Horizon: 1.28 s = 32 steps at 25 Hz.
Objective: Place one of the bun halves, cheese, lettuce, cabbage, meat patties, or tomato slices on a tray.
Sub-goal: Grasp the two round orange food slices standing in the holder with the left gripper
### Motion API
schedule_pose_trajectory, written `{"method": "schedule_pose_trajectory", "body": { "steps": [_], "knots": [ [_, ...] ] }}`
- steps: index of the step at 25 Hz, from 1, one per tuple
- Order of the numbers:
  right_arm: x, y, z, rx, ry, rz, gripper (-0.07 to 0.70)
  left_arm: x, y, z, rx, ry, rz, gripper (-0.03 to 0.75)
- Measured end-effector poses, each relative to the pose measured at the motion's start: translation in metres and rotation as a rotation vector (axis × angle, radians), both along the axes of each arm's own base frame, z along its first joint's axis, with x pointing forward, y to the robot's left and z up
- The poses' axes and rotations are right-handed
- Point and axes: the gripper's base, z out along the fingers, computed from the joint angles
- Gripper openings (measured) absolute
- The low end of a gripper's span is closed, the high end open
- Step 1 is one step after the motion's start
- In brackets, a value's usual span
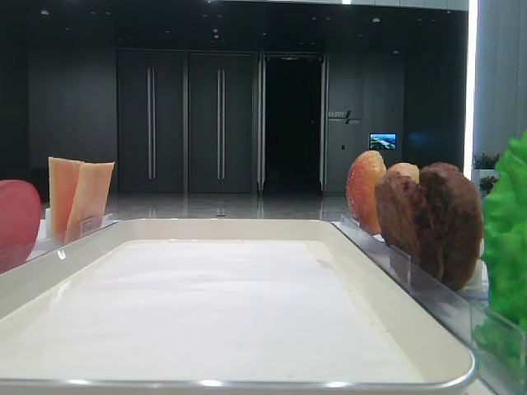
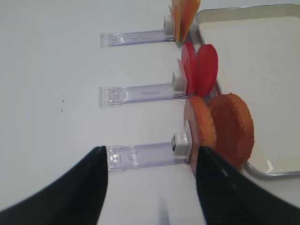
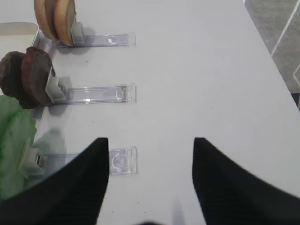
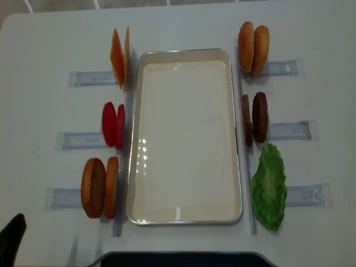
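Left pincer (image 2: 150, 187) wide, empty. Bun halves (image 2: 220, 131) just ahead and right, upright in clear holder (image 2: 140, 157), close to tray (image 2: 243, 14) rim. Right pincer (image 3: 147, 180) wide, empty. Risk: off-centre closing tips both buns; neighbouring tomato slices (image 2: 201, 68) get knocked.

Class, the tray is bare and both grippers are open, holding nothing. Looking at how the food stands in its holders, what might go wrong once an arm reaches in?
1. The bun halves stand on edge as a close pair in front of the left gripper; gripping one may topple the other.
2. They sit close to the tray rim, so a finger could strike it.
3. The lettuce is floppy and may slip out of a grip.
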Motion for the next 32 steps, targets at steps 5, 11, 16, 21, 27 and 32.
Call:
{"method": "schedule_pose_trajectory", "body": {
  "steps": [5,11,16,21,27,32],
  "knots": [
    [0.000,0.000,0.000,0.000,0.000,0.000,0.408,0.000,0.000,0.000,0.000,0.000,0.000,0.453],
    [0.000,0.000,0.000,0.000,0.000,0.000,0.408,0.000,0.000,0.000,-0.012,0.001,0.006,0.453],
    [0.000,0.000,0.000,0.000,0.000,0.000,0.408,0.004,0.000,0.007,-0.022,0.050,0.008,0.453],
    [0.000,0.000,0.000,0.000,0.000,0.000,0.408,0.017,0.001,0.023,-0.039,0.139,0.015,0.453],
    [0.000,0.000,0.000,0.000,0.000,0.000,0.408,0.051,0.003,0.043,-0.051,0.277,0.020,0.453],
    [0.000,0.000,0.000,0.000,0.000,0.000,0.408,0.075,0.005,0.051,-0.056,0.358,0.021,0.453]
  ]
}}
